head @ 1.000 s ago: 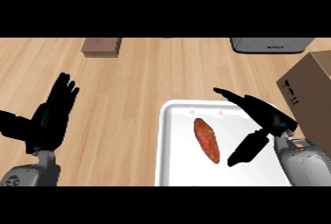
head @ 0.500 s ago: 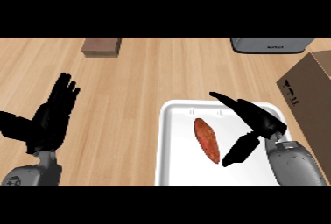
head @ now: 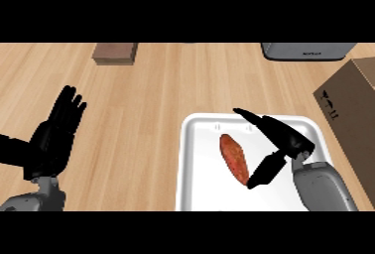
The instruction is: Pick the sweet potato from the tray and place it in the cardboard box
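Observation:
An orange-red sweet potato lies lengthwise in the middle of a white tray at the lower centre right. My right hand hovers over the tray just right of the potato, open, its fingers stretched toward the tray's far edge and its thumb pointing down beside the potato's near end. It does not hold the potato. The brown cardboard box stands at the right edge, beside the tray. My left hand rests open at the lower left, fingers up.
A small brown wooden block sits at the far left of the counter. A grey appliance stands at the far right, behind the box. Bare wooden counter lies between them.
My right hand has slid left over the tray, closer to the sweet potato. The potato and the tray have stayed put; the left hand has shifted slightly left and nearer.

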